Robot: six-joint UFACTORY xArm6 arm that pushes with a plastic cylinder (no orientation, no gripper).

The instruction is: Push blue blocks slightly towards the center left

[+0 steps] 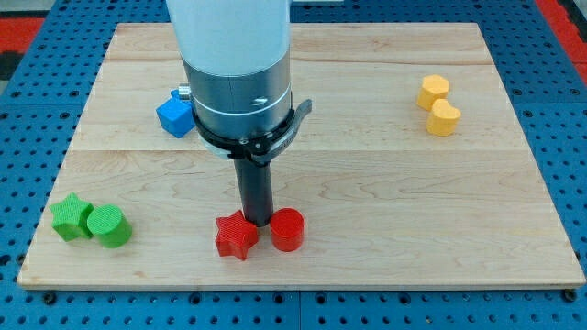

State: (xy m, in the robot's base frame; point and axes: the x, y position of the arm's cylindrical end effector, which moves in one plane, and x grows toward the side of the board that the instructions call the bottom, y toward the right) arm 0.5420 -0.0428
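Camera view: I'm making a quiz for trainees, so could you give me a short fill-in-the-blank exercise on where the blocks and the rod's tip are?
1. My tip sits just behind the gap between the red star and the red ____.
2. The two yellow blocks lie near the view's top ____.
3. The green star touches a ____ cylinder.
4. The blue block, partly hidden by the arm, lies to the view's ____ of my tip.

Missing words: cylinder; right; green; left
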